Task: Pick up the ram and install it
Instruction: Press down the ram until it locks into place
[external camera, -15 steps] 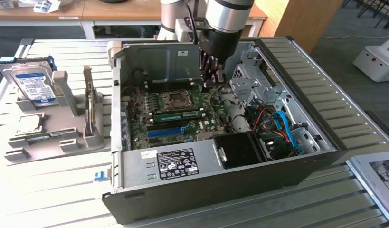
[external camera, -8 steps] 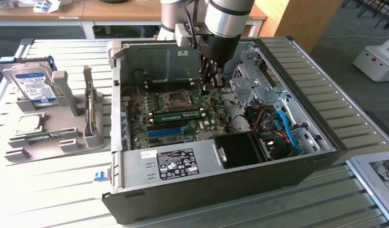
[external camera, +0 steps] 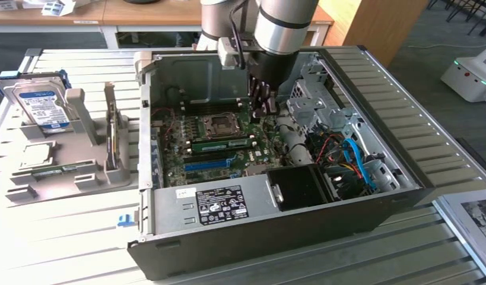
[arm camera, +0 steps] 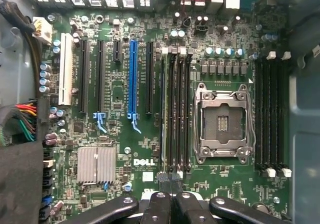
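Whole setup sits on a pale table [external camera: 60, 237] made of ribbed metal slats, with wooden desks [external camera: 60, 21] behind it. At the exterior view's left there's a chunky grey plastic fixture [external camera: 108, 172] with upright posts. It holds a silver hard drive [external camera: 38, 104] with a blue label, propped on edge, and a flat square silver chip [external camera: 35, 155] lies nearer the camera.

Moving right, the black steel PC case [external camera: 251, 249] lies on its side with the panel off, and a boxy grey power supply [external camera: 219, 205] with a black sticker sits at the near edge. Inside is the green motherboard [external camera: 175, 160]. The ram [external camera: 221, 144] is down in a slot just beside the square CPU socket [external camera: 221, 123], long and thin, with the blue slot [external camera: 205, 165] near it. The gripper [external camera: 260, 110] hangs off the shiny silver arm [external camera: 286, 24] over the board, near the end of the stick on the exterior view's right. Further right are perforated metal drive cages [external camera: 314, 101] and a tangle of blue and red cables [external camera: 355, 157].

The wrist view gives the close-up stuff. The ram [arm camera: 164, 114] shows edge-on as a thin strip in its black slot, between the long blue slot [arm camera: 133, 73] and the metal-framed socket [arm camera: 222, 121]. You also get a finned silver heatsink [arm camera: 96, 164]. The gripper [arm camera: 170, 180] has its black fingers pressed together with nothing between them, tips at the end of that slot bank. Honestly can't tell whether they touch the stick, the angle's bad for it.
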Tool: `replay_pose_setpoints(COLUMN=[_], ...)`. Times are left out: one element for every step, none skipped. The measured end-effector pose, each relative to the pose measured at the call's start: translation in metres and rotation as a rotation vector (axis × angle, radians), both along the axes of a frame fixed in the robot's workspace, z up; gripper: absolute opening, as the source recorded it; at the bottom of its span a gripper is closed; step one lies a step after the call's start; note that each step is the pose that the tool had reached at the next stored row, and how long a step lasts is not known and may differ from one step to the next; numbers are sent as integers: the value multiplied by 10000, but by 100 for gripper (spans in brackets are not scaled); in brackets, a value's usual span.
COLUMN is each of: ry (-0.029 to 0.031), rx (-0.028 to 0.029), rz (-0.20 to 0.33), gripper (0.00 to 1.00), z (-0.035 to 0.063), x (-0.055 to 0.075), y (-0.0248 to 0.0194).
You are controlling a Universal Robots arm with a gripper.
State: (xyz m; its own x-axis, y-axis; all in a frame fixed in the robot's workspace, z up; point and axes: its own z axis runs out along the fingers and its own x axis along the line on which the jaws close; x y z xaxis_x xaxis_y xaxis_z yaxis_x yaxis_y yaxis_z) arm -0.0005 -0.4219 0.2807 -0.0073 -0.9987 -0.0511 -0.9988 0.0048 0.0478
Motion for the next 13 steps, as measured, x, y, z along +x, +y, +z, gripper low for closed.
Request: replay_pose_setpoints(ry=[0, 0, -1, -1, 0, 0, 0, 0, 0, 0, 0, 0, 0], rx=[-1, 0, 0, 0, -1, -1, -1, -1, -1, -1, -1, 0, 1], rz=[0, 0, 0, 0, 0, 0, 0, 0, 0, 0, 0, 0, 0], gripper=[10, 10, 10, 10, 10, 10, 10, 10, 10, 10, 10, 10, 10], z=[-16, -33, -49, -65, -80, -95, -111, -127, -141, -156, -170, -184, -198], x=[0, 0, 0, 0, 0, 0, 0, 0, 0, 0, 0, 0, 0], y=[0, 0, 0, 0, 0, 0, 0, 0, 0, 0, 0, 0, 0])
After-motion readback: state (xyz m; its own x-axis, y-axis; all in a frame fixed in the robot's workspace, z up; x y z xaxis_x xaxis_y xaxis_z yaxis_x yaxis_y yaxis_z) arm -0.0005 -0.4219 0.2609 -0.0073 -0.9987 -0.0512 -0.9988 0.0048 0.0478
